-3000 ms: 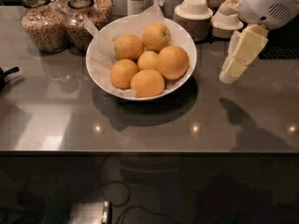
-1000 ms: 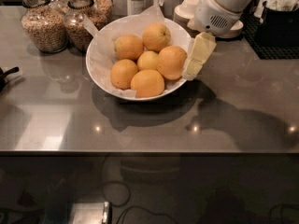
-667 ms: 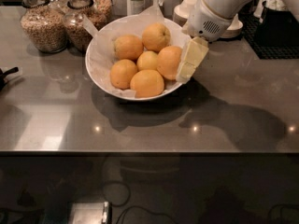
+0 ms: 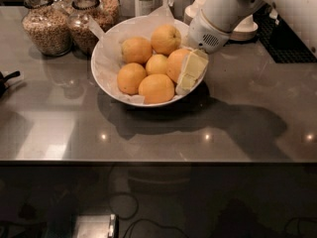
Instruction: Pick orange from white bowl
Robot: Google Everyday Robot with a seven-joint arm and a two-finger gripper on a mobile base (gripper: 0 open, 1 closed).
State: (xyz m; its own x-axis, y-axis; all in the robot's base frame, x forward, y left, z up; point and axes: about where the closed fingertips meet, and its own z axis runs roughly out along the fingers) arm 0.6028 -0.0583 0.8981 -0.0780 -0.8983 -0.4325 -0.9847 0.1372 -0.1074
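The white bowl point(image 4: 100, 76), lined with crinkled paper, stands at the back middle of the grey counter and holds several oranges. The orange point(image 4: 174, 63), the largest and deepest in colour, lies at the bowl's right side. My gripper point(image 4: 189, 76) reaches in from the upper right, over the bowl's right rim. It sits right against the right side of the orange and covers part of it. Paler oranges point(image 4: 136, 49) lie to the left and in front.
Two glass jars of grain point(image 4: 47, 26) stand behind the bowl at the left. Stacked white cups and saucers point(image 4: 243, 29) sit behind my arm at the right, beside a black rack point(image 4: 290, 41). A black object point(image 4: 5, 81) pokes in at the left edge.
My gripper has moved left from the counter's right side and down over the bowl's right rim, onto the right side of the orange. The oranges have not moved.
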